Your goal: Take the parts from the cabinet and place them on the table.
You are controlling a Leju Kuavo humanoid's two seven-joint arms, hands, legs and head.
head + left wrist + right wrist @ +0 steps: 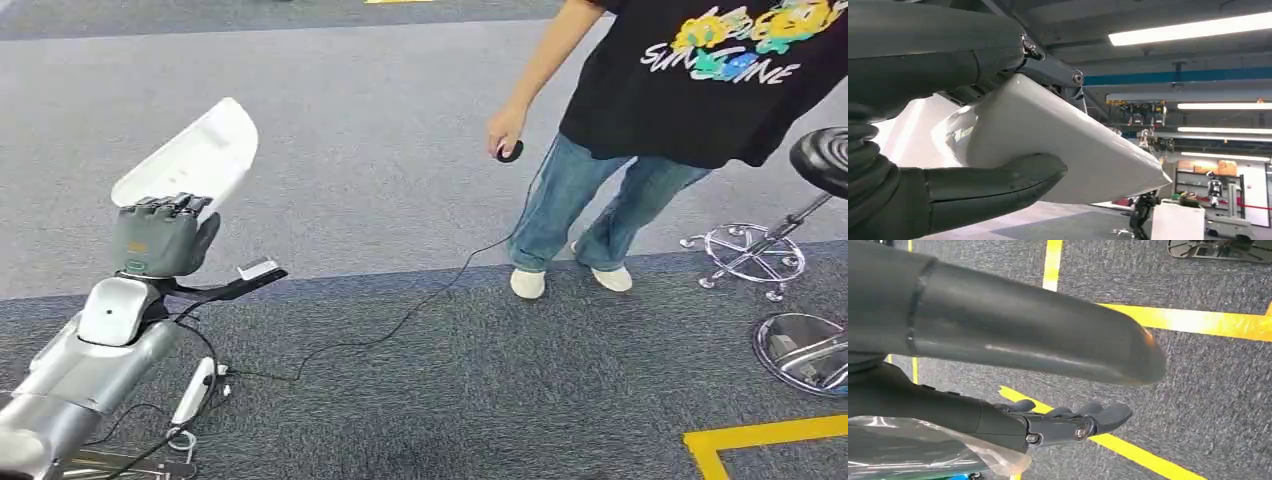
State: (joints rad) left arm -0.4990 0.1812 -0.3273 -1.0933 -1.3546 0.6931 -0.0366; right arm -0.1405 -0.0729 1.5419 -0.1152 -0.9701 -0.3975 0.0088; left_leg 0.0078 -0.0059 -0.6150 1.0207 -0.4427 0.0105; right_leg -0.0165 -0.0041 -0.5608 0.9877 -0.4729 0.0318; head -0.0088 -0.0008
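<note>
One white part [195, 155] in my left robot hand [160, 235].
Fingers and thumb clamp it (right robot hand [1068, 422] hangs spread, holding nothing); a person [640, 120] stands well beyond.

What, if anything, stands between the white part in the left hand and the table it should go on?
The table cannot be seen, so the path cannot be judged. The left hand holds the white part over carpet; a person stands ahead to the right.

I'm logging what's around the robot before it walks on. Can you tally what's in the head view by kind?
White part held in the left robot hand: 1
Person: 1
Black stool: 1
Chrome bases: 2
Yellow floor markings: 2
Total: 7
</note>
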